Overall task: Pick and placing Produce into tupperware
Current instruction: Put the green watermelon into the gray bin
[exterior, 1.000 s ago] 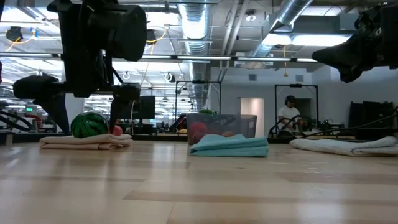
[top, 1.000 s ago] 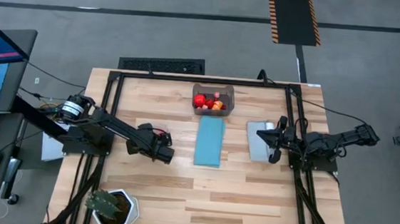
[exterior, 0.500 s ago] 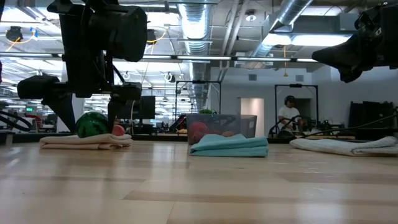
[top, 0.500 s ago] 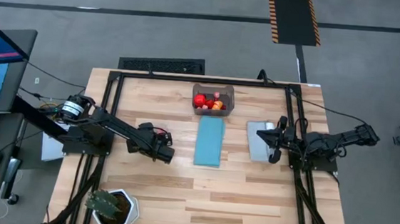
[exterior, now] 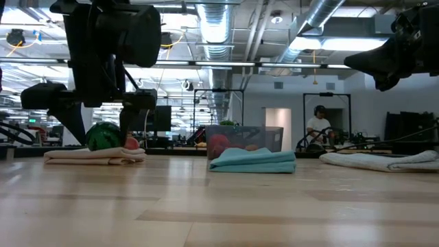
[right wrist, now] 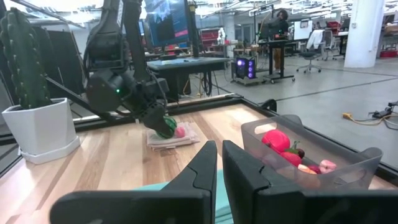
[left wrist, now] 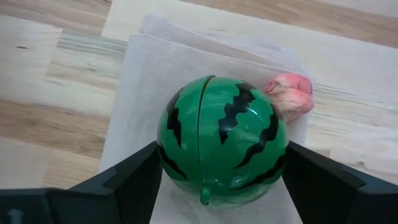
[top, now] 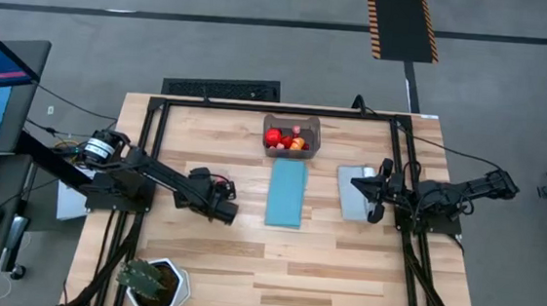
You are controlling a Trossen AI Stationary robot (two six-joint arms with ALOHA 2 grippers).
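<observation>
My left gripper point(left wrist: 217, 180) is clamped on a round green toy watermelon with black zigzag stripes point(left wrist: 221, 146), one dark finger pressed against each side of it. The watermelon sits low over a folded pale tan cloth mat point(left wrist: 149, 81) on the left part of the light wooden table point(top: 284, 261), and I cannot tell whether it touches the mat. A small pink toy fruit point(left wrist: 289, 96) lies on the same mat just beside the watermelon.

The small translucent grey plastic box with rounded corners point(top: 291, 136) stands near the far edge of the table, well apart from my left gripper. Red, orange and pink toy pieces point(right wrist: 280, 142) lie inside it. A folded teal cloth point(top: 287, 194) lies between the box and the near side.

My right gripper point(right wrist: 219, 163) waits over the grey cloth point(top: 352, 193) on the right, its fingers pressed nearly together, holding nothing.
</observation>
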